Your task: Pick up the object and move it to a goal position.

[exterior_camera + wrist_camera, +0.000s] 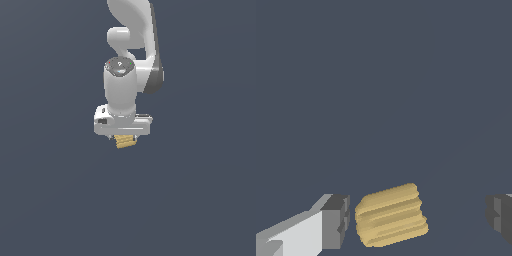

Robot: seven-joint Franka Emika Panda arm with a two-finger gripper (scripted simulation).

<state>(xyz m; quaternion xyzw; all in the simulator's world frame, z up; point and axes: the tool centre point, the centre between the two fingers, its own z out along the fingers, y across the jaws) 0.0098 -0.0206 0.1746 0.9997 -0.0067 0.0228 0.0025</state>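
Nearest, in the wrist view, the hand [416, 220] is seen spread wide, with nothing gripped. One dark finger pad [336, 221] is seen just beside a ribbed side of the object [391, 215], with a thin gap apparently left between them; the other pad [501, 217] is held well apart from it. The object, a small yellow-tan block with wavy, segmented sides, is therefore found between the fingers but off-centre and turned slightly askew to them.

Farther off, in the exterior view, the white arm [131, 55] is shown reaching straight down, and the object [125, 141] is glimpsed directly beneath the hand [123, 136], partly hidden by it. A plain dark grey surface [50, 200] is spread out behind everything; no goal marker can be made out.

A risk is judged here: because the block sits close to one finger, it could be pushed sideways or twisted while the fingers are brought together. The ribbed sides could also be caught unevenly, so that the block is tilted or slips out when lifted.
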